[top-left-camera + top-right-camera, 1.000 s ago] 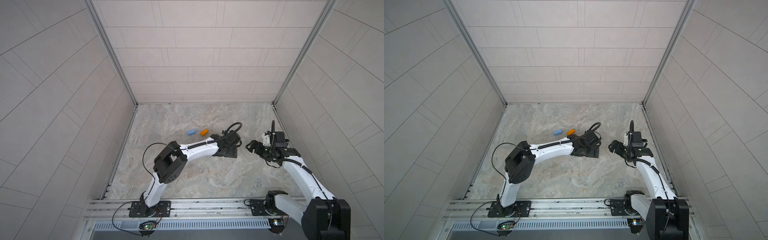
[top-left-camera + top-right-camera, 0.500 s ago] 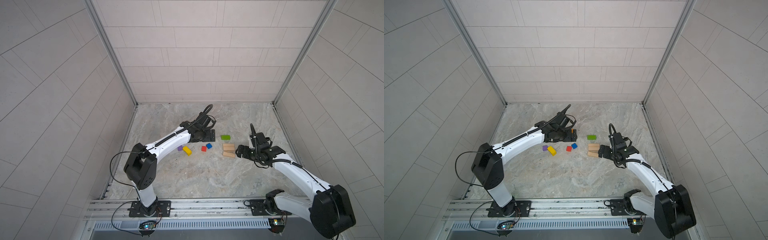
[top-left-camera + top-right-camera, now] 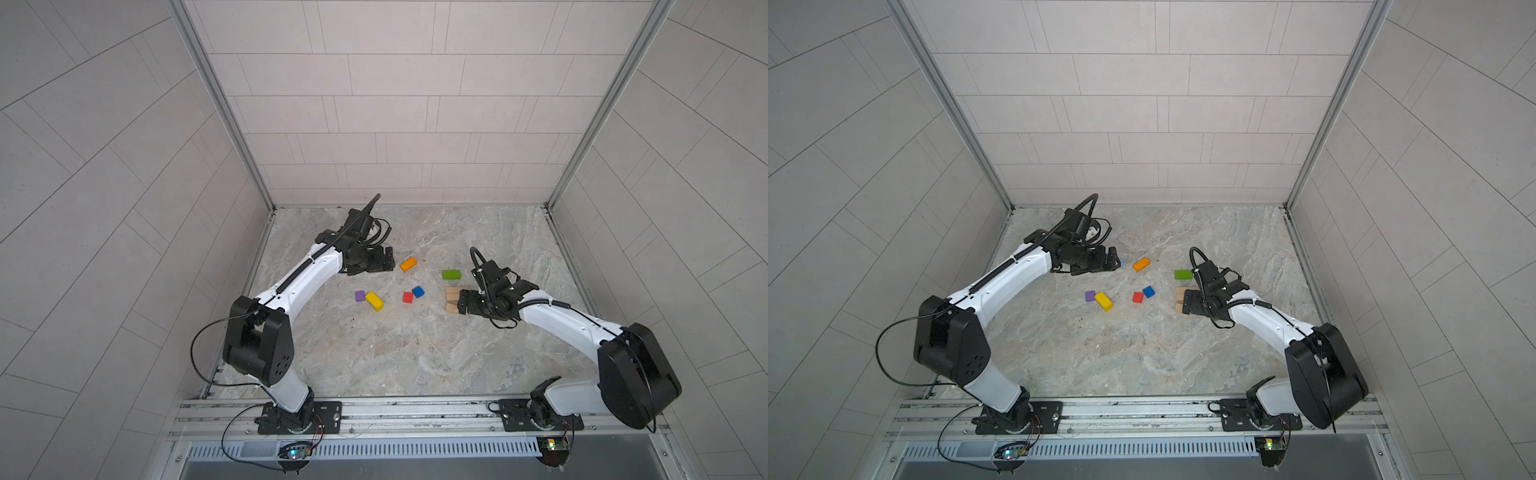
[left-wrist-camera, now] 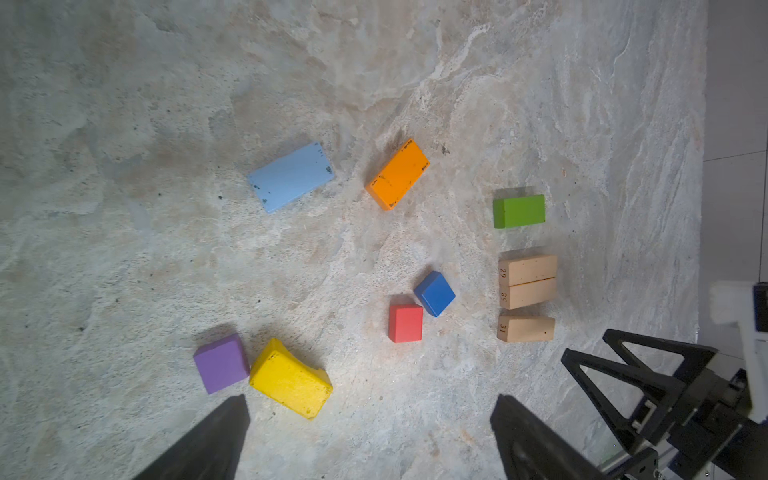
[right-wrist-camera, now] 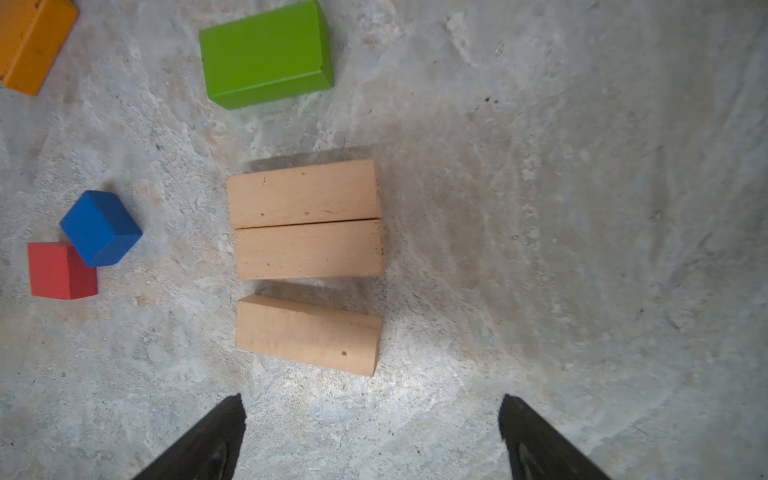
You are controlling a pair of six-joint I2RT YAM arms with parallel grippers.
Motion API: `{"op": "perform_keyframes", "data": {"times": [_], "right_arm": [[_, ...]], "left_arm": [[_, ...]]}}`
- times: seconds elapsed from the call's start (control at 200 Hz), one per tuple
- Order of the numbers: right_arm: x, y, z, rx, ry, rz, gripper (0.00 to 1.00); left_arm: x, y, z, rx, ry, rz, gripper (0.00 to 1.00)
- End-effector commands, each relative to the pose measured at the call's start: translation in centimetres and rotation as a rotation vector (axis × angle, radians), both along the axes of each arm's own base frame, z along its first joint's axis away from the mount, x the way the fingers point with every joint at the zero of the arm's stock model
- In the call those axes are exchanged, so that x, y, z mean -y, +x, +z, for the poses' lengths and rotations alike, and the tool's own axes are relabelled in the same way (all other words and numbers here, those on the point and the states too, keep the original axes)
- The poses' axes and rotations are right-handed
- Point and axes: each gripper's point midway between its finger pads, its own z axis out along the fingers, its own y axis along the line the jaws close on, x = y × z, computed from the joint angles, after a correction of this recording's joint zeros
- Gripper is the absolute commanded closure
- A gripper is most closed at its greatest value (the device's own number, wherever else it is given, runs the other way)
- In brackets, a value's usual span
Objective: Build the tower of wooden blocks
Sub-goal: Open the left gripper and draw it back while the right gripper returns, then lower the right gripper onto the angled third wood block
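Vs half a second ago: seeing left gripper [image 3: 389,260] backed off toward the left edge of the tabletop [image 3: 415,357], jaws spread wide, nothing between them. Exposes the orange brick [image 3: 408,264]. Getting the light-blue brick [image 4: 291,176] in full only from the left wrist; from a top view just a sliver of it past the jaw tips. Seeing right gripper [image 3: 459,301] slid in over the tan bars [image 5: 305,249] away from the right edge, jaws also spread and empty, masking part of the bars in both top views. Counting two bars flush side by side, the third just apart and skewed. No stacking yet, everything flat on the tabletop: green brick [image 3: 451,274] rearward of the bars, blue cube [image 3: 418,291] right beside red cube [image 3: 407,297] mid-tabletop, purple cube [image 3: 360,296] against yellow brick [image 3: 374,301] further left. Can't confirm blue-red contact. Losing most of the orange brick off-frame at the right wrist.
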Motion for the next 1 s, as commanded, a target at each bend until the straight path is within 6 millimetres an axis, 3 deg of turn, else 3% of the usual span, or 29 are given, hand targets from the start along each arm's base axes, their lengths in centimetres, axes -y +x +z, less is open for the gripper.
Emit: {"op": "perform_keyframes", "data": {"times": [0.0, 0.38, 0.991], "right_arm": [[-0.3, 0.5, 0.0, 0.001, -0.037, -0.027, 0.03], [-1.7, 1.2, -1.1, 0.016, -0.037, -0.091, 0.03], [-3.9, 1.6, -3.1, -0.001, -0.079, -0.073, 0.12]], "left_arm": [[-1.2, -0.9, -0.2, -0.002, -0.021, -0.017, 0.02], [-0.2, -0.7, -0.9, -0.033, -0.112, 0.000, 0.05], [-0.6, -0.5, -1.1, -0.042, -0.118, 0.024, 0.06]]}}
